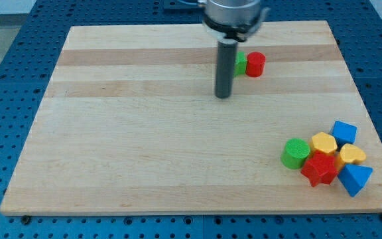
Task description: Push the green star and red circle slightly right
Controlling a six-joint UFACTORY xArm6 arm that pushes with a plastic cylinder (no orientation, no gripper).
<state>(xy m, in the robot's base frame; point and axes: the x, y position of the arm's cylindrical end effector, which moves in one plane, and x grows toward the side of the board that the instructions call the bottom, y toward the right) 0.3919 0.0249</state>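
The green star (241,63) sits near the view's top, partly hidden behind the rod. The red circle (255,64) touches it on its right side. My tip (224,95) rests on the board just below and left of the green star, a short gap from it. The rod rises straight up to the arm at the view's top.
A cluster of blocks lies at the view's lower right: a green circle (295,153), a red star (319,167), a yellow hexagon (323,143), a yellow heart (352,155), a blue block (344,131) and a blue triangle (355,179). The wooden board (144,146) ends close beside them.
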